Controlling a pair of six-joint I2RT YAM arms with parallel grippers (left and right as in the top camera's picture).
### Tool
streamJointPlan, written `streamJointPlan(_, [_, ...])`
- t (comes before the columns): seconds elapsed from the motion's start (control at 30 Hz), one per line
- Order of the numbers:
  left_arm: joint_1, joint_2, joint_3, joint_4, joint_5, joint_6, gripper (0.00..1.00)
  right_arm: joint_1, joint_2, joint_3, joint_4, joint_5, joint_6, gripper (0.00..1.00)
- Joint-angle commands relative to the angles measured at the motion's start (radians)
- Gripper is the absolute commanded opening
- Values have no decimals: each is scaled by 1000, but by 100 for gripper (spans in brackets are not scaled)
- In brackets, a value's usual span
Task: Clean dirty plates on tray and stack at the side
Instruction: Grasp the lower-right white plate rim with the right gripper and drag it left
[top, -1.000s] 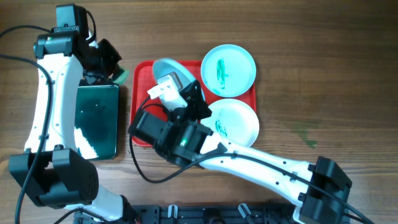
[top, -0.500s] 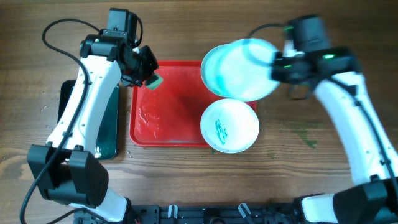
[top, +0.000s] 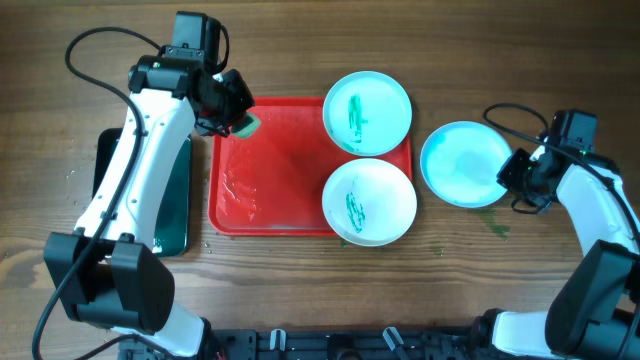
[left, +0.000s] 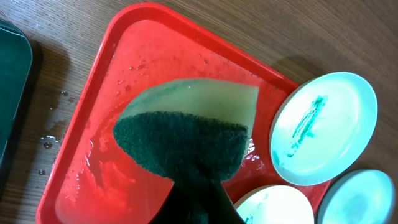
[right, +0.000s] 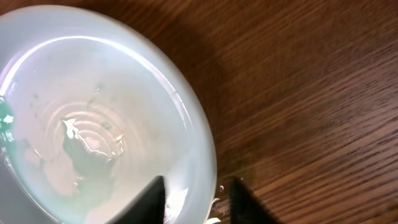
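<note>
Hazard, right side: The right gripper (right: 199, 183) stands with its jaws apart astride the rim of the washed plate (top: 462, 163), and a sliver of wood shows between the outer finger and that rim. If it withdraws crookedly, a finger could catch the rim and drag or tip the plate, which looks wet and probably slides easily.

Hazard, left side: The left gripper (top: 232, 112) is clamped on the sponge (left: 186, 134), scouring face towards its camera, over the far left corner of the red tray (top: 270, 150). Water beads and streaks lie on the tray floor, so a plate pressed there may skate away.

Hazard, pick-up: The upper plate (top: 368, 112) and the lower plate (top: 369, 201) each overhang the tray's raised rim and probably sit tilted. A pinch on either could rock it.

Hazard, stacking: The next plate must land squarely on the washed one, or it may slip off the wet glaze.

Washed plate, look: It is round and shallow with a pale turquoise rim, and a film of water pools in its whitish centre. Green smears are still visible.

Dirty plates, look: They have the same form, and each carries a dark green smear near its middle.

Position: The washed plate lies flat on the table (top: 500, 60), just right of the tray. The two dirty plates are on the tray's right end, close together. The black tray (top: 168, 205) of green liquid lies at the left.
</note>
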Motion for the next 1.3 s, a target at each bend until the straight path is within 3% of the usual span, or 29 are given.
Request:
streamJointPlan(0.0, [-4, 6, -4, 19, -11, -6, 4, 5, -7, 73, -107, -116, -10, 41])
streamJointPlan(0.1, [-4, 6, -4, 37, -11, -6, 4, 72, -53, 164, -254, -182, -53, 41])
streamJointPlan(0.23, [-4, 6, -4, 37, -10, -6, 4, 212, -95, 160, -278, -369, -194, 41])
streamJointPlan(0.43, [-4, 6, -4, 36, -10, -5, 4, 405, -59, 39, -232, -290, -192, 40])
streamJointPlan(0.63, [-4, 6, -4, 43, -10, -6, 4, 481, -39, -89, -31, -252, -159, 30])
streamJointPlan(0.87, [-4, 6, -4, 43, -11, -5, 4, 494, -17, -119, 33, -238, -156, 16])
streamJointPlan(0.97, [-5, 6, -4, 44, -11, -5, 4, 494, -17, -119, 28, -239, -156, 6])
streamJointPlan(1.13, [-6, 6, -4, 44, -10, -6, 4, 497, -17, -114, 61, -345, -169, 4])
streamJointPlan(1.27, [-5, 6, -4, 44, -11, -6, 4, 617, -17, -32, 24, -344, -55, 4])
